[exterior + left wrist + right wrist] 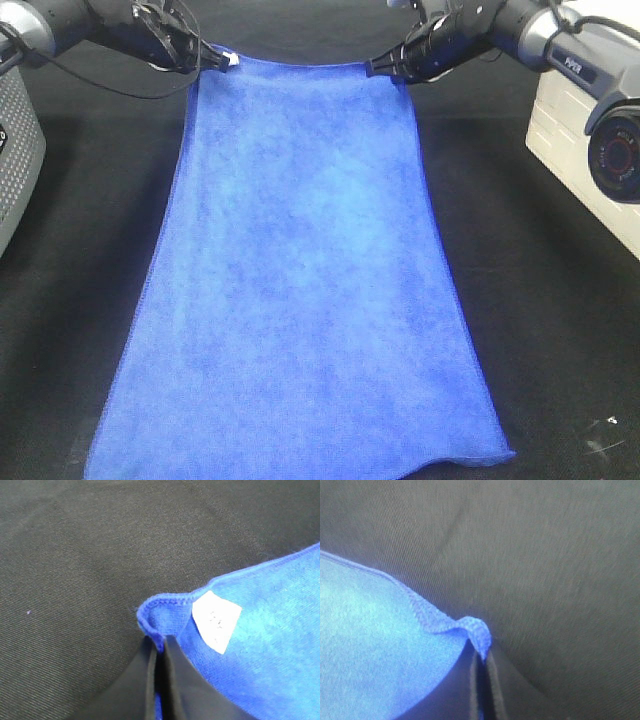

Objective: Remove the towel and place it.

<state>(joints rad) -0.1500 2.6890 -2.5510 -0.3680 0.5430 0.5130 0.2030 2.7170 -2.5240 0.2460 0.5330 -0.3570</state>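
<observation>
1. Leftmost in the high view, a grey perforated bin (pixel 15 150) stands at the edge of the black table cloth (pixel 80 300) that covers the worktop.
2. Next, the left gripper (pixel 212 62) reaches in from the far left corner; its fingers (pixel 150 680) are pressed together, pinching the far left corner of the towel (pixel 300 280). The left wrist view shows the stitched hem curling just above the fingertips, with the small white tag (pixel 216 621) lying beside them on the blue pile.
3. In the middle, the towel spreads as one long bright blue sheet from the far edge toward the camera, widening as it nears. Its far edge runs taut between the two held corners; whether the rest rests on the cloth or hangs just above it I cannot tell. The near edge curls a little at the right corner.
4. Further right, the right gripper (pixel 385 70) holds the far right corner; in the right wrist view its fingers (pixel 492 690) are closed on a small raised fold of the hem.
5. Rightmost, a white box (pixel 570 140) sits at the worktop's edge, with the right arm's round black joint in front of it.
</observation>
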